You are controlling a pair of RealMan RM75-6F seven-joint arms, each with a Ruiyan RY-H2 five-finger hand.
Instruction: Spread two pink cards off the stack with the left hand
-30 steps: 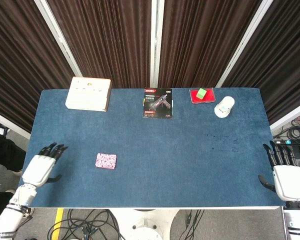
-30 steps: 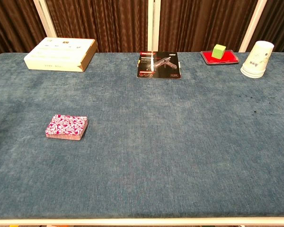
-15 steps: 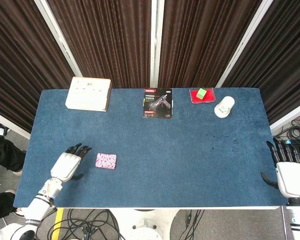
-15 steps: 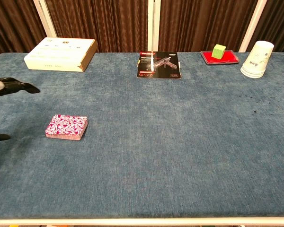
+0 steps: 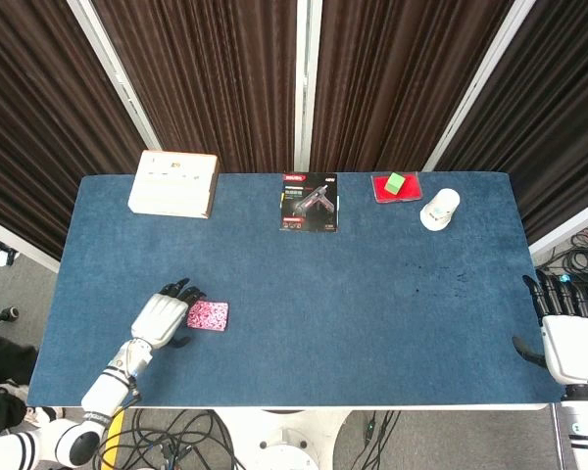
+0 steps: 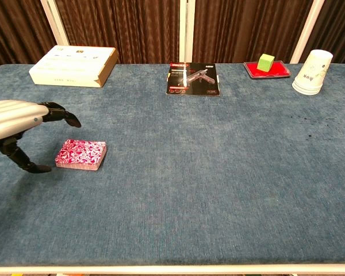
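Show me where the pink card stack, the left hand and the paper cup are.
pink card stack [image 6: 80, 154], chest view, top card.
left hand [image 5: 160, 317], head view, white back.
paper cup [image 6: 313, 71], chest view, side wall.

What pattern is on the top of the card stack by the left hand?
A busy pink-and-white print covers the card stack; the chest view shows it best.

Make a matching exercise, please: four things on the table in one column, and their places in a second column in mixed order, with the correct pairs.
Things:
1. pink card stack
2. paper cup
3. cardboard box
4. green cube

Places:
A. far left corner of the table
B. on the red tray
C. just beside the left hand, near the front edge
D. far right, next to the red tray

Pairs: 1-C, 2-D, 3-A, 4-B
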